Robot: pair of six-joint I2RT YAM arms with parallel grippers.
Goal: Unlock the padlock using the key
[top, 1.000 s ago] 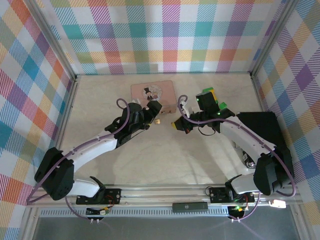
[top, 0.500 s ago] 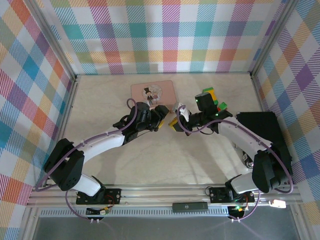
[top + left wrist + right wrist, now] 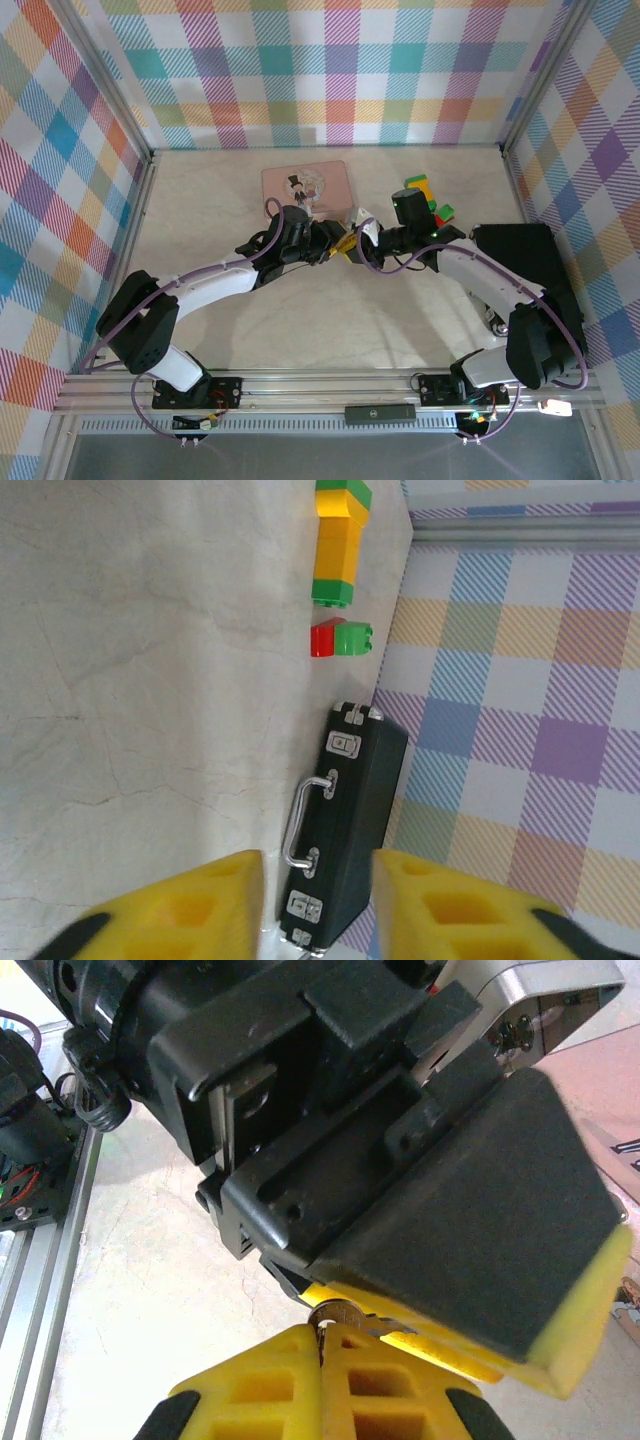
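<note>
Narrowing left end effector (image 3: 342, 243), nearer right arm (image 3: 470, 265)

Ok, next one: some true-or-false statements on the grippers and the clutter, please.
The left gripper has its fingers apart. True.
The right gripper is wide open. False: its fingers are pressed together, pinching a small metal piece.
The blocks lie on top of the case. False: they lie on the table, apart from it.
Both grippers are tip to tip on the near side of the tin. True.
</note>
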